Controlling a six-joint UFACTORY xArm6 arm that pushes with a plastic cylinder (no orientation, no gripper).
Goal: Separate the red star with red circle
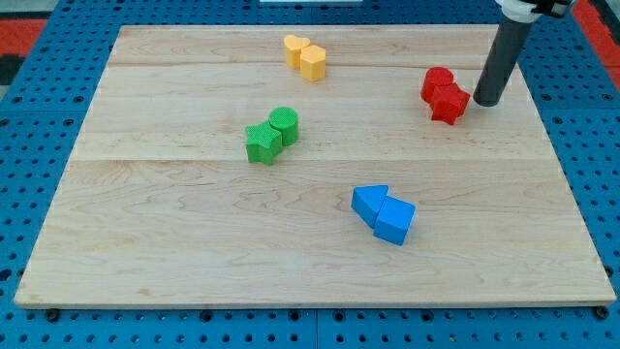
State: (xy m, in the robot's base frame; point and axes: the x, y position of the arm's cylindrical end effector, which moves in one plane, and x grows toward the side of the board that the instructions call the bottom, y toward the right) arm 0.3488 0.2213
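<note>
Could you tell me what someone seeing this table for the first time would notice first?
Probably the dark rod at the view's upper right, with my tip just to the right of the red star, which touches the red circle. Next come the other colour pairs on the wooden board: two yellow blocks at the top, two green blocks left of centre, and two blue blocks lower down.

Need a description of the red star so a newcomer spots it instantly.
Look at the wooden board, toward the view's upper right, where the only two red blocks touch. The red star is the lower one, below the red circle. It has pointed arms, and my tip sits just to its right.
</note>
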